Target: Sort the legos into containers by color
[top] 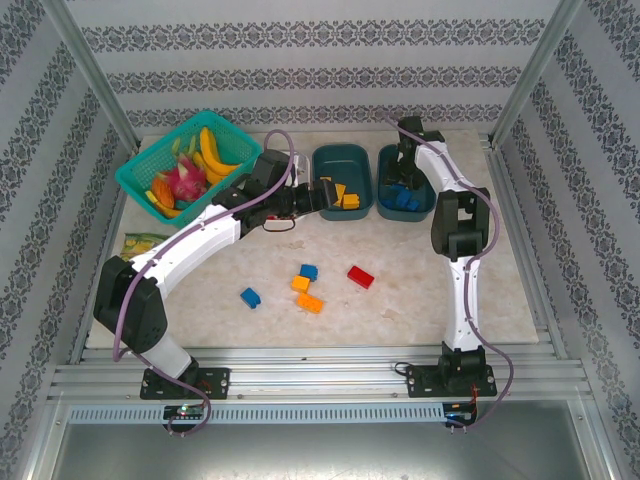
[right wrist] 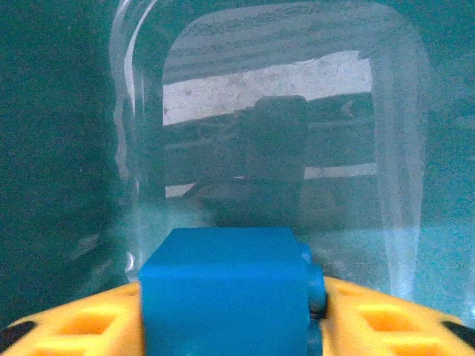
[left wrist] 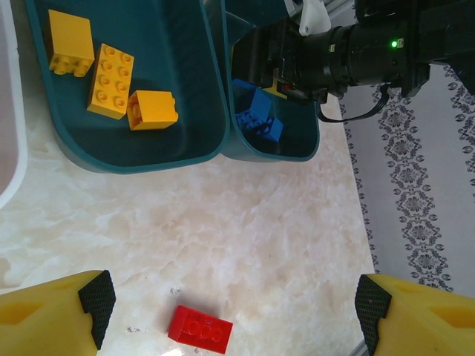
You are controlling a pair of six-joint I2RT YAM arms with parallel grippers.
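Where the desk [top: 420, 300] meets the far wall, two dark teal tubs stand side by side; the left teal tub [top: 345, 165] holds three yellow bricks [left wrist: 111, 80] lying loose on its floor; the right teal tub [left wrist: 293, 141] holds blue bricks [left wrist: 261, 119]; the white tub [left wrist: 6, 148] sits just left of the left teal tub, with its rim alone seen in the left wrist view, so its contents cannot be told.

Hands: the left hand [left wrist: 234, 300] has its fingers spread wide and empty, raised near the left rim of the left teal tub; the right hand [top: 400, 180] is lowered into the right teal tub, its fingers opening around a blue lego [right wrist: 223, 297] close to the tub's glossy wall.

Loose legos lie mid-desk between the arms: a red brick [top: 361, 277] farthest right; a blue brick [top: 308, 271] touching an orange brick [top: 300, 283]; a second orange brick [top: 310, 302] just near of that; a second blue brick [top: 250, 297] apart to the left.

Other: a bright teal basket [top: 161, 146] in the far left corner carries toy fruit.
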